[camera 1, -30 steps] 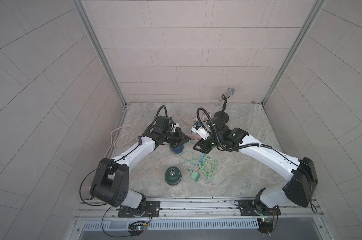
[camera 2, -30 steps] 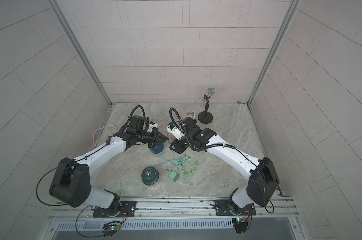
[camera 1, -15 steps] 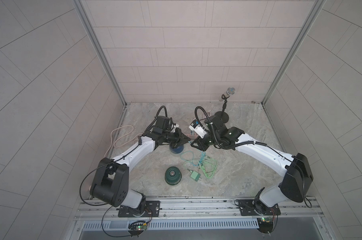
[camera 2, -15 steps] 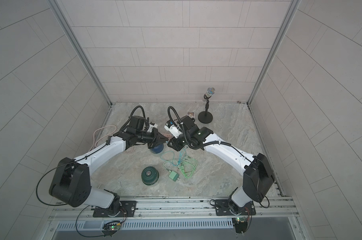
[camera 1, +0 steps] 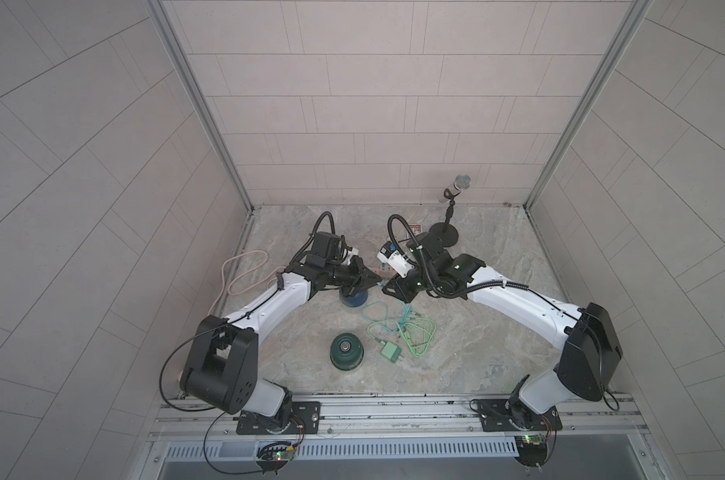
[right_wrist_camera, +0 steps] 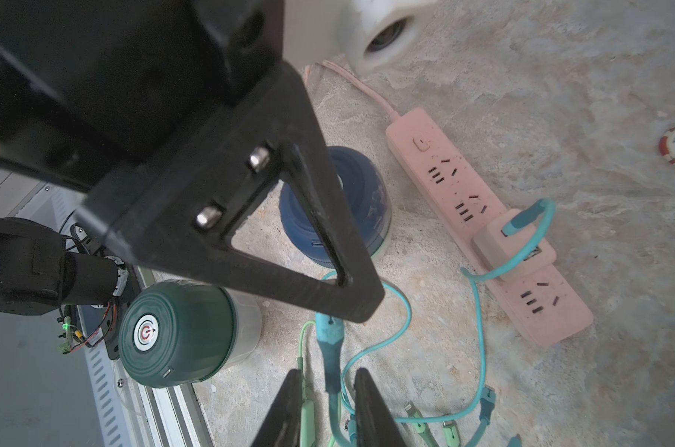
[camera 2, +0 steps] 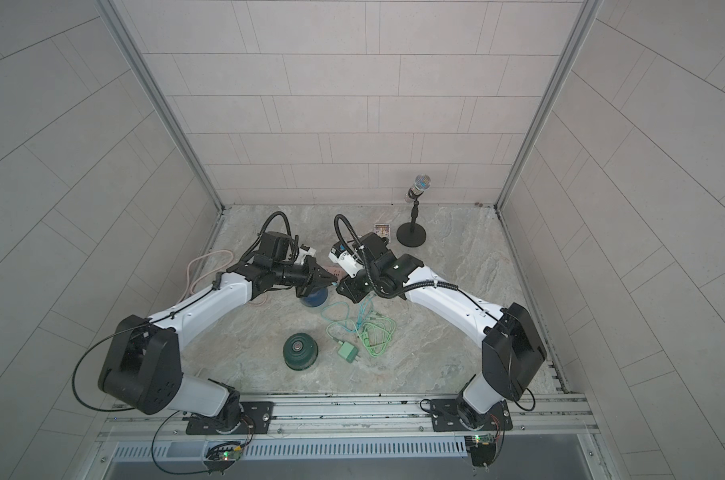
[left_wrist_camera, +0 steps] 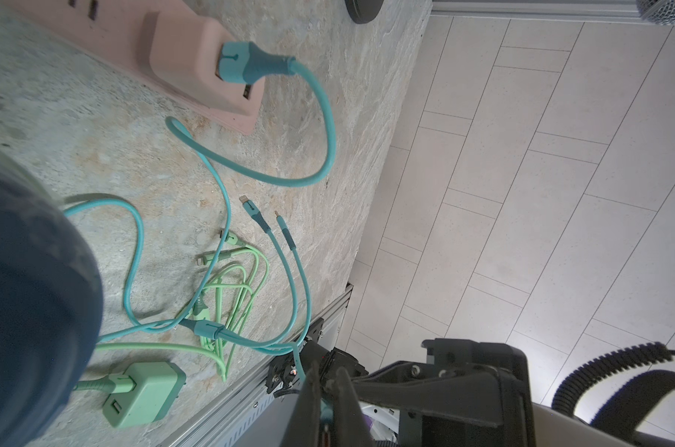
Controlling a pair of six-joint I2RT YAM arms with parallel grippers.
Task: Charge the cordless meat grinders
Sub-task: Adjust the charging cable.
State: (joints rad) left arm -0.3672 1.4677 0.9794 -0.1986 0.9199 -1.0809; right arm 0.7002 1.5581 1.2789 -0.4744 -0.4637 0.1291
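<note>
Standing nearest, at 6 o'clock on the surface, the green grinder looks rigid, smooth and probably heavy; I would take it around its side wall. At its 12 o'clock sits the blue grinder, with a small slot low on its side. The left tool is clamped on the stiff plug of the teal cable, a firm place on this soft cord. The right tool stands apart astride the same plug.

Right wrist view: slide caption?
Left gripper holds teal cable plug between right gripper's open fingers, near dark blue dome-shaped grinder, dark green dome-shaped grinder and pink power strip.
</note>
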